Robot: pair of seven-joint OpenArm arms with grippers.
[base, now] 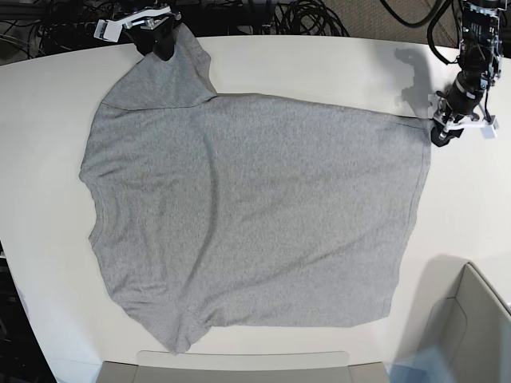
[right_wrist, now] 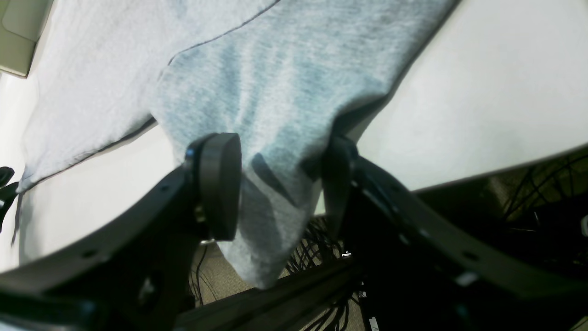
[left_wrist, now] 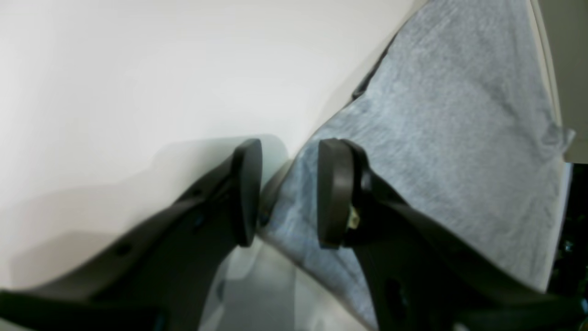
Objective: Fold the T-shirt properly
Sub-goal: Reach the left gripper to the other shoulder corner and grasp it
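Note:
The grey T-shirt [base: 255, 207] lies spread flat on the white table [base: 319, 64], plain side up, no lettering showing. My right gripper [base: 164, 49] is at the far left sleeve, which hangs over the table's far edge. In the right wrist view its jaws [right_wrist: 280, 151] stand part open around that sleeve cloth [right_wrist: 275, 92]. My left gripper [base: 441, 136] is at the shirt's far right hem corner. In the left wrist view that gripper [left_wrist: 290, 151] is open, with a corner of the shirt [left_wrist: 459, 115] lying in the gap between its pads.
A beige bin [base: 479, 319] stands at the near right corner, and a flat beige tray edge [base: 239, 369] runs along the near side. Dark cables [base: 303, 16] hang beyond the table's far edge.

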